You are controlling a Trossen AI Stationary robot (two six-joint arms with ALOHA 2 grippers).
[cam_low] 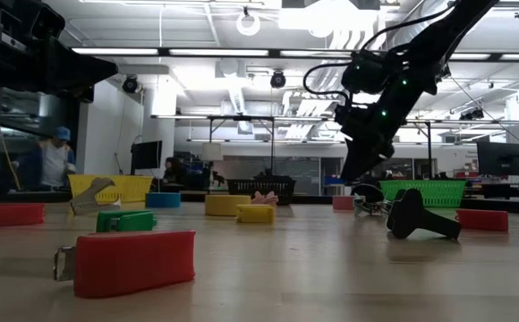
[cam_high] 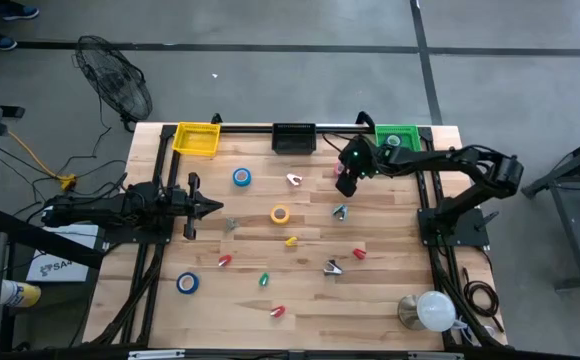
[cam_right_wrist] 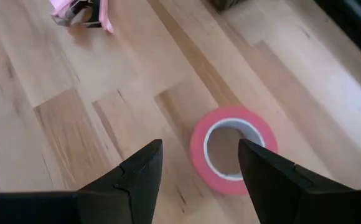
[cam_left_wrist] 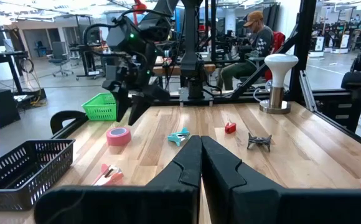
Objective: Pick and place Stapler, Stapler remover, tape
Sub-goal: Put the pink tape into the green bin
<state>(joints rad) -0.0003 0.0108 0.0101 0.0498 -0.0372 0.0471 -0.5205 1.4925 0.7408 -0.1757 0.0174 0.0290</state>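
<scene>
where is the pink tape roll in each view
high view: the pink tape roll is hardly seen, tucked under the right tool near the table's far edge.
low view: not clearly made out.
left wrist view: flat on the wood, just in front of the green basket.
right wrist view: directly below the open tool, ring centre up.
shared landmark: the pink staple remover, also seen in the high view.

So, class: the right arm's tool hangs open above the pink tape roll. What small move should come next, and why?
Probably a short, straight descent. The right tool hangs open above the pink tape roll, which lies flat on the table, its near rim between the fingers. Lowering would bring the fingers level with the roll so they can close on that rim. The left tool waits shut at the table's left side.
</scene>
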